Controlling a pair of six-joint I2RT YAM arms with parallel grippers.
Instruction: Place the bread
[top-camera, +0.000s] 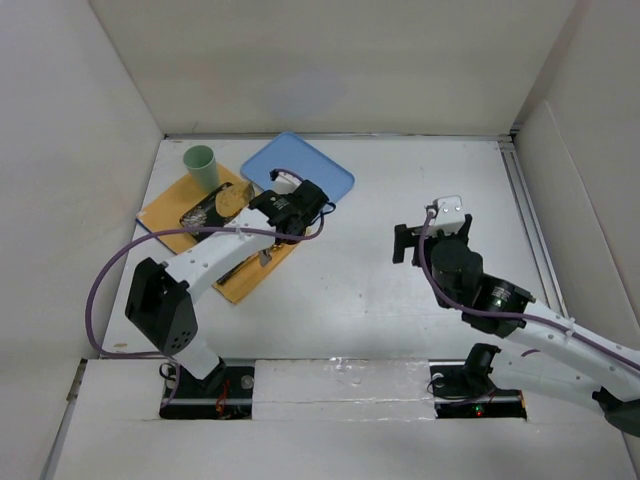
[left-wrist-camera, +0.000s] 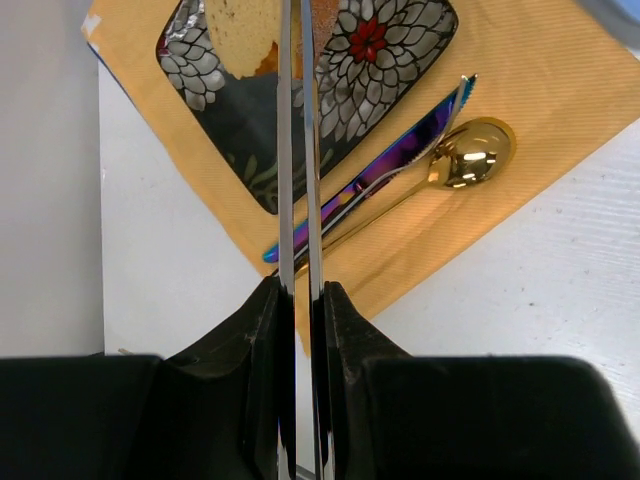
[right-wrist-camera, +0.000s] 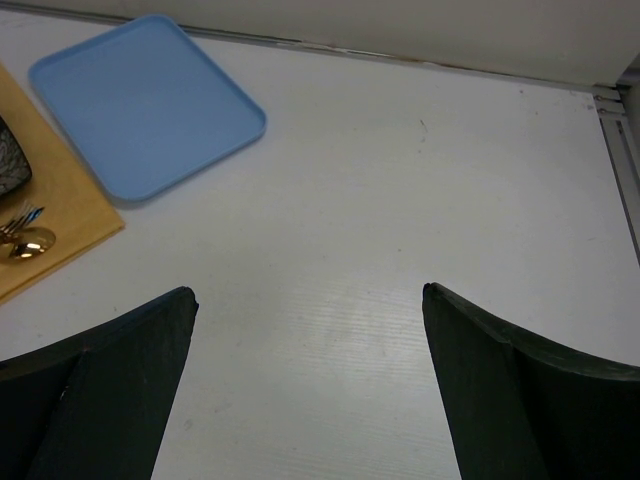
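Observation:
The bread (left-wrist-camera: 240, 30), a golden-brown slice with a darker crust, is over the far end of the dark floral plate (left-wrist-camera: 400, 60); in the top view the bread (top-camera: 232, 200) is over the plate's right end. My left gripper (left-wrist-camera: 298, 290) is shut on a pair of thin metal tongs (left-wrist-camera: 297, 150). Their two blades are nearly together and run across the plate to the bread. The tong tips are cut off at the frame's top, so I cannot tell whether they pinch the bread. My right gripper (right-wrist-camera: 310, 300) is open and empty above bare table, well right of the plate.
The plate lies on an orange placemat (left-wrist-camera: 520, 70) with an iridescent knife (left-wrist-camera: 400, 150) and a gold spoon (left-wrist-camera: 470, 155) beside it. A green cup (top-camera: 201, 163) stands at the mat's far corner. A blue tray (top-camera: 297, 168) lies behind the left gripper. White walls enclose the table.

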